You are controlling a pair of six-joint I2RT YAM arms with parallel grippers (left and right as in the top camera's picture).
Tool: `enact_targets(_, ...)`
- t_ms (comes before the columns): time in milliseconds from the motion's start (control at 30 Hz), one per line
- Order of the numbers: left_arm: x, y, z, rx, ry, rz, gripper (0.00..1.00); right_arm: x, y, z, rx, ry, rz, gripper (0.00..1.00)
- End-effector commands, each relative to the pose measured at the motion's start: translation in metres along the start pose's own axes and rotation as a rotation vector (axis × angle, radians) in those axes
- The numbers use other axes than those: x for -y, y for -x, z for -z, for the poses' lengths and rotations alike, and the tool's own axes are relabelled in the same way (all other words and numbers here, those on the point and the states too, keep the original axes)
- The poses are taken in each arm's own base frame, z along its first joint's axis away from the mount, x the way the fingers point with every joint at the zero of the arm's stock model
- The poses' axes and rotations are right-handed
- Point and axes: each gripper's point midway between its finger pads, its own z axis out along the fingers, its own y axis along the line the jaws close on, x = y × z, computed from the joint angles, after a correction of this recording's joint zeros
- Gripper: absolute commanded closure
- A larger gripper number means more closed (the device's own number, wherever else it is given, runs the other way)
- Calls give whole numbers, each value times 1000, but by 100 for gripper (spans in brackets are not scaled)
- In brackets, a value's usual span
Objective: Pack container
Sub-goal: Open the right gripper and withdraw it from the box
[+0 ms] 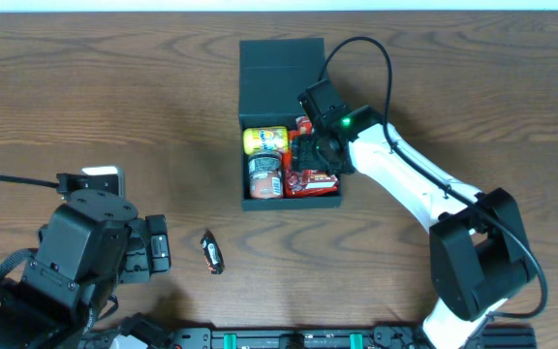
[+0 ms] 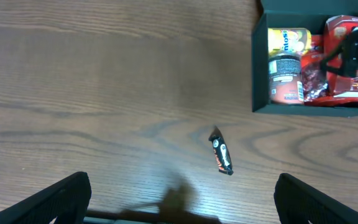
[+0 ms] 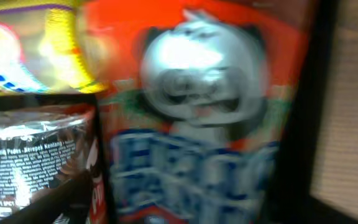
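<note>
The dark teal container [image 1: 244,145] stands at mid-table with its flap lid [image 1: 281,60] folded back. Inside lie a yellow packet [image 1: 264,140], a jar [image 1: 264,174] and red snack packets [image 1: 313,182]. My right gripper [image 1: 310,153] reaches down into the container over the red packets. In the right wrist view its dark fingers stand wide apart at the frame's edges, open, with a red packet [image 3: 204,106] close below. My left gripper [image 1: 158,248] is open high at the left, holding nothing. A small dark candy bar [image 1: 212,252] lies on the table just right of it.
In the left wrist view the candy bar [image 2: 220,154] lies ahead between my open fingers [image 2: 61,199], and the container [image 2: 260,68] sits far right. The right arm's black cable [image 1: 381,58] loops over the container's right side.
</note>
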Motion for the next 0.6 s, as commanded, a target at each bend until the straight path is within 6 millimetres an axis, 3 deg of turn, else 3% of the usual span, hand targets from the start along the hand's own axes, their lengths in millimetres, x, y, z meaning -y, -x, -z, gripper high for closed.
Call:
enact_targets(0, -1, -3, -1, -13, 5, -15, 5, -4, 4, 11, 24, 18, 1, 1)
enact_targets(133, -3, -3, -1, -14, 15, -16, 5, -24, 8, 41, 50, 131, 8, 1)
enact_targets(200, -7, -3, -1, -11, 38, -19, 5, -35, 11, 69, 97, 202, 18, 1)
enact_targets(367, -11, -4, -1, -11, 63, -22, 5, -40, 19, 140, 251, 282, 37, 1)
enact_targets(433, -12, -6, -4, -22, 68, -26, 5, -23, 17, 169, 331, 231, 26, 1)
enact_targets(567, -11, -17, -18, -75, 90, -43, 5, 26, -3, 200, 381, 58, -17, 1)
